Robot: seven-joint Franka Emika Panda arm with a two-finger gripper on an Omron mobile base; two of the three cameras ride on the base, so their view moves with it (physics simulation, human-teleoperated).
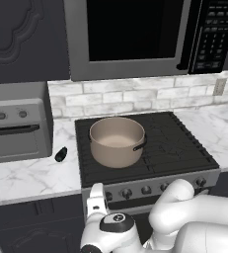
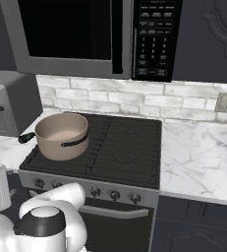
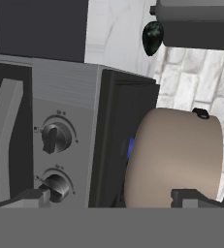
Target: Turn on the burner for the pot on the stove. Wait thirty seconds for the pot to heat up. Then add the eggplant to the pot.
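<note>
The tan pot [image 1: 117,141] stands on the front left burner of the stove [image 1: 179,143], its dark handle pointing right. In the rolled hand view, a small blue glow shows under the pot [image 3: 176,155]. The eggplant [image 1: 60,154], small and nearly black, lies on the marble counter just left of the stove. My gripper [image 1: 96,193] hangs low in front of the stove's left end, level with the row of knobs [image 1: 146,189]. In the hand view my gripper [image 3: 113,198] is open and holds nothing; two knobs [image 3: 55,137] are close ahead, and the eggplant [image 3: 152,38] lies beyond.
A grey toaster oven [image 1: 17,128] sits on the counter left of the eggplant. A microwave [image 1: 135,34] hangs above the cooktop. The stove's bar handle [image 2: 115,211] runs below the knobs. Marble counter [image 2: 198,157] stretches to the right of the stove.
</note>
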